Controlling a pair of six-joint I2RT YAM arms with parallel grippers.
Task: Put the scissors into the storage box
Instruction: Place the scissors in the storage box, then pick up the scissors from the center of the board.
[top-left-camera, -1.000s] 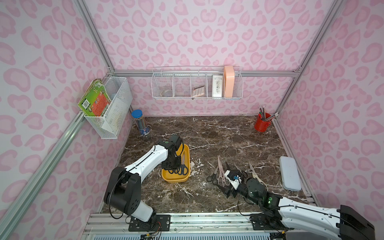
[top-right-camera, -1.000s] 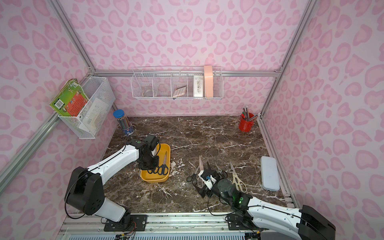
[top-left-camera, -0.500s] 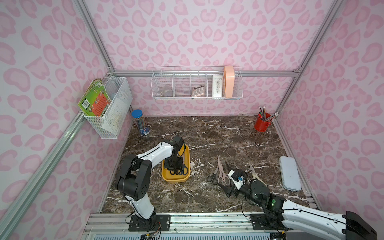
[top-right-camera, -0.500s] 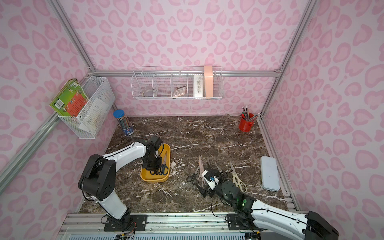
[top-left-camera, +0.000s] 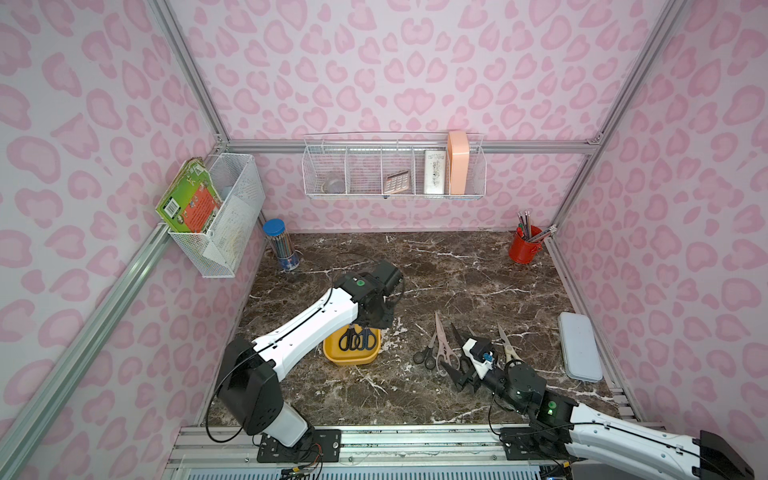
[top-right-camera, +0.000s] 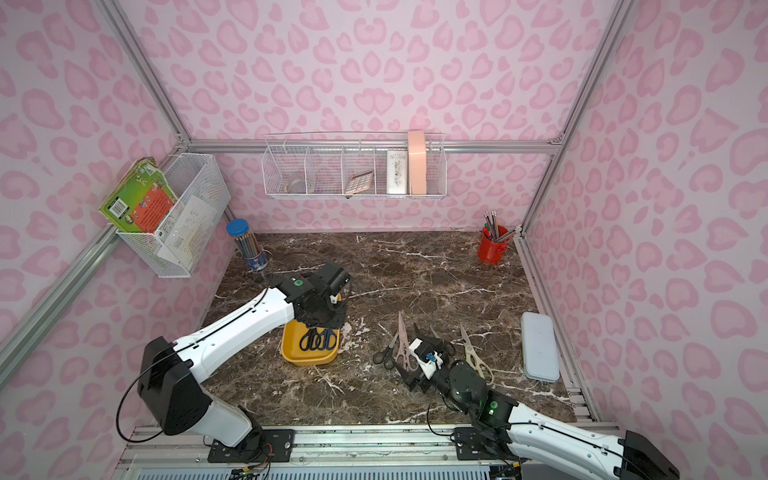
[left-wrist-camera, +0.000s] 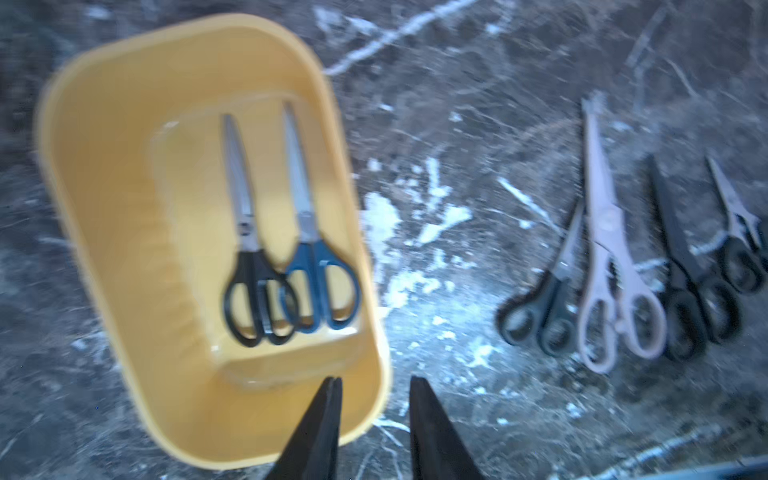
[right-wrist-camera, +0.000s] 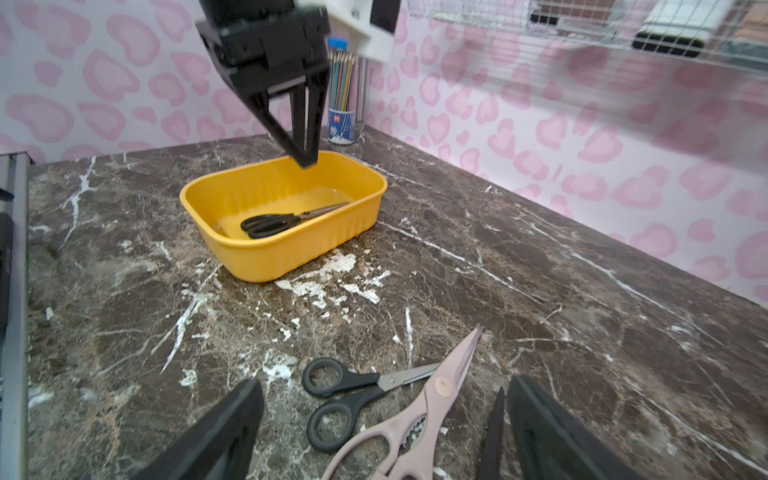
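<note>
The brown tabletop (top-left-camera: 457, 274) fills the lower half of both top views. The yellow storage box (top-left-camera: 351, 360) sits on it, left of the middle. Our left end effector (left-wrist-camera: 375, 384) hangs over the box rim, narrow, with nothing in it. Our right end effector (right-wrist-camera: 384, 386) is wide and empty, near the loose scissors (top-left-camera: 439, 345) at the lower right. A black pair (left-wrist-camera: 245, 257) and a dark blue pair (left-wrist-camera: 309, 249) lie in the box. We think the next pick is in hand: the left arm must go down, close on the pink pair (right-wrist-camera: 415, 419) or the small black pair (right-wrist-camera: 345, 386), then carry it over. The label on the pencil tube (right-wrist-camera: 343, 95) is too small to read.
</note>
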